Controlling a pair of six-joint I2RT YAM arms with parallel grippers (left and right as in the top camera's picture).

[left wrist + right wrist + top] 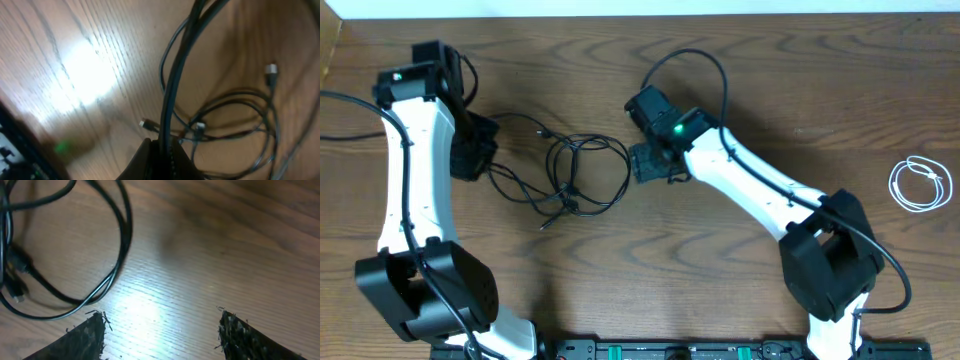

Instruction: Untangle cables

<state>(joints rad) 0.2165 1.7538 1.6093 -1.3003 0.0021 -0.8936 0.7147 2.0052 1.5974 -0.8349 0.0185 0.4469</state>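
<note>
Black cables [568, 172]: one tangle of overlapping loops on the wooden tabletop [770, 70], left of centre, between the two arms. White cable [923, 172]: small separate coil near the right edge of the tabletop, well apart from the tangle and from both arms.

Left fingers [485, 150]: at the left side of the tangle, pressed together on two strands of the black cables. Left wrist view: dark finger tips [145, 162] at bottom centre, with the pinched strands [172, 95] rising from between them and curving up across the frame, out of focus. Behind it, thinner loops flat on the wood, with a silver plug end [270, 69] at upper right, a small plug end [145, 123] just left of the strands and a second small plug end [200, 126] just right of them.

Right fingers [645, 165]: just beside the right rim of the tangle, spread wide. Right wrist view: two ragged dark finger tips [82, 337] at the bottom corners, bare wood between them, nothing pinched. Black loop [125, 235] ahead and to the left, passing close to the left-hand tip; contact not determinable. Small knot of strands [15, 275] at the far left edge of that view.
</note>
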